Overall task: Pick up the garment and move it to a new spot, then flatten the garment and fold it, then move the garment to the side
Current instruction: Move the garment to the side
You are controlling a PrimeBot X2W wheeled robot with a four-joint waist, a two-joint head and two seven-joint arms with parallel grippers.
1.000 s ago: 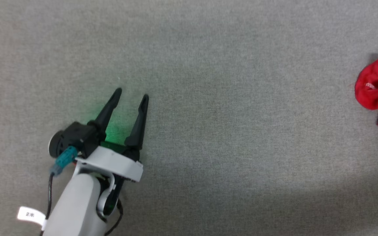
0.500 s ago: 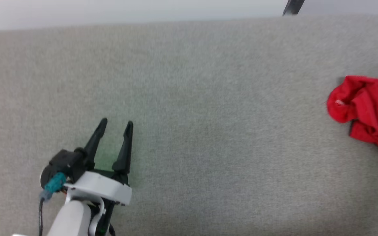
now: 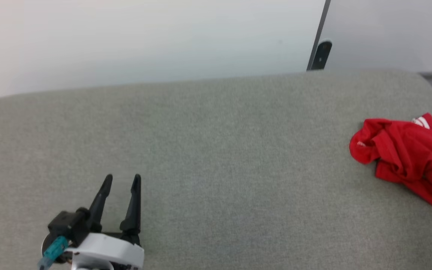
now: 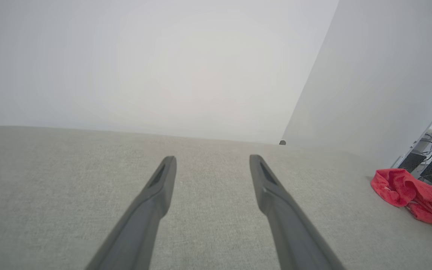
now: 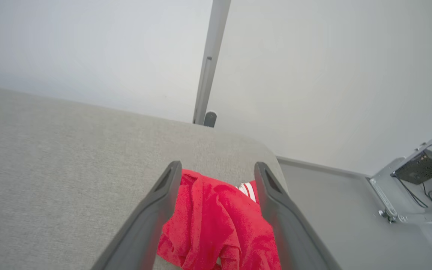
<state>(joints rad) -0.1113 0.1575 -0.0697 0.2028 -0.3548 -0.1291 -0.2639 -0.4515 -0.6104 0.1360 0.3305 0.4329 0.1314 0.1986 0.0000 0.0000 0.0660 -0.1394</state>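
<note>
Grey fabric counter runs open across its middle and left, up to the pale wall at its far edge. The garment sits crumpled by the rounded right corner. The left fingers are spread and empty, and the right fingers are spread above the garment.

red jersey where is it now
Head view: the red jersey lies crumpled at the far right of the grey surface, near its rounded corner, by the open right pincer.
</note>
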